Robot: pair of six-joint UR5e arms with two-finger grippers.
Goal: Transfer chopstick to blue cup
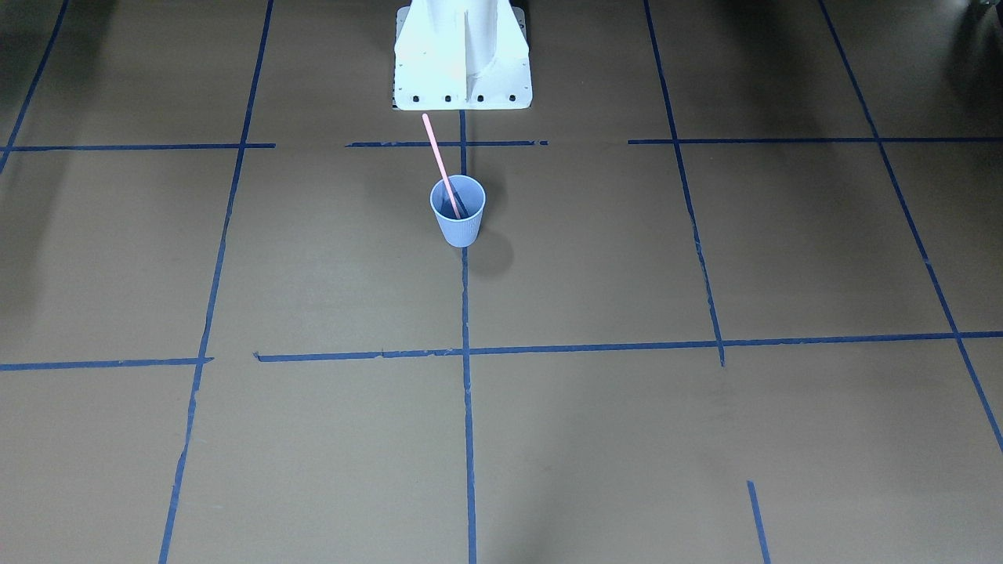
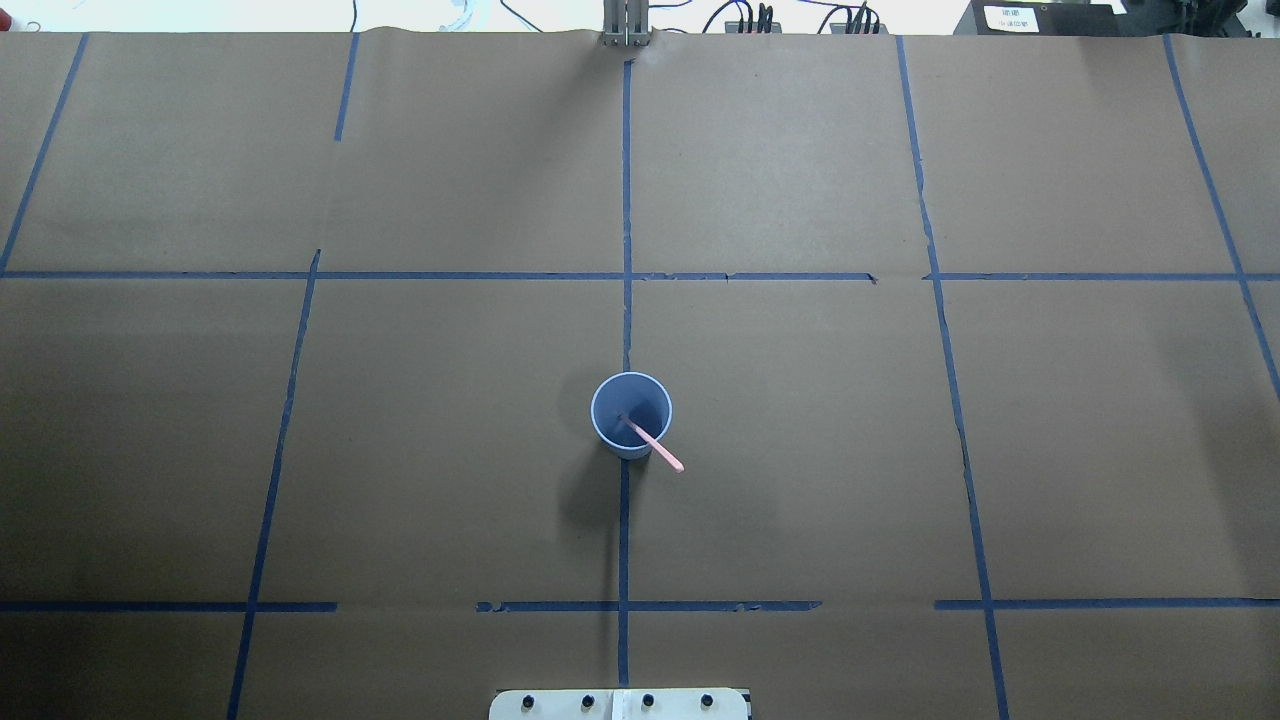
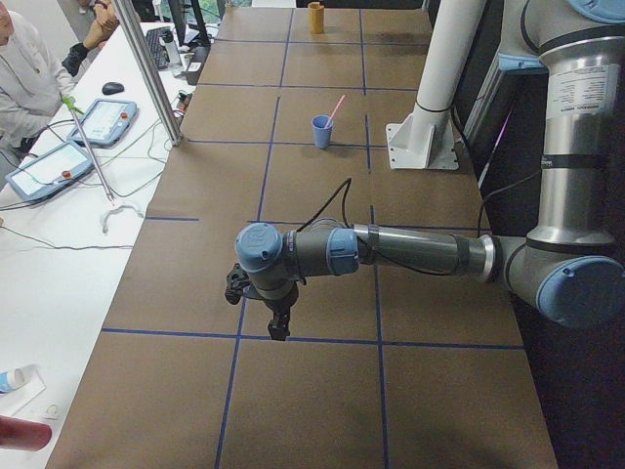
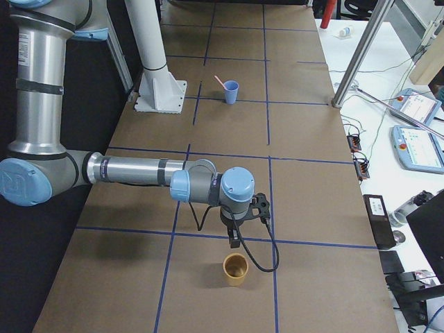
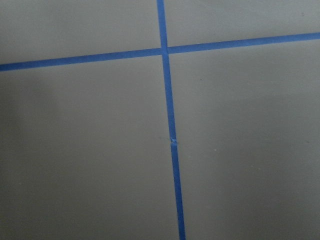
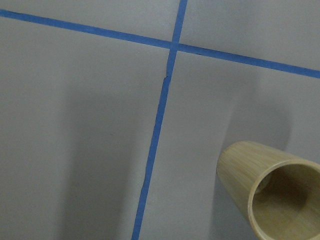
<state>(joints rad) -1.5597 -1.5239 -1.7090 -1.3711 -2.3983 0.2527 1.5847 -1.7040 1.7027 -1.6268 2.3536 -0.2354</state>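
Note:
The pale blue ribbed cup (image 1: 459, 228) stands upright on the centre tape line close to the robot base; it also shows in the overhead view (image 2: 642, 398) and both side views (image 3: 321, 132) (image 4: 231, 92). The pink chopstick (image 1: 439, 160) stands inside it, leaning on the rim toward the base (image 2: 657, 449) (image 3: 335, 107). My left gripper (image 3: 278, 328) hangs over bare table far from the cup. My right gripper (image 4: 234, 240) hangs just above a bamboo cup. Both show only in side views, so I cannot tell whether they are open or shut.
A tan bamboo cup (image 4: 235, 270) stands under the right gripper, seen close in the right wrist view (image 6: 270, 196). The white robot pedestal (image 1: 462, 59) is behind the blue cup. Operators and teach pendants (image 3: 105, 119) sit beyond the table's far edge.

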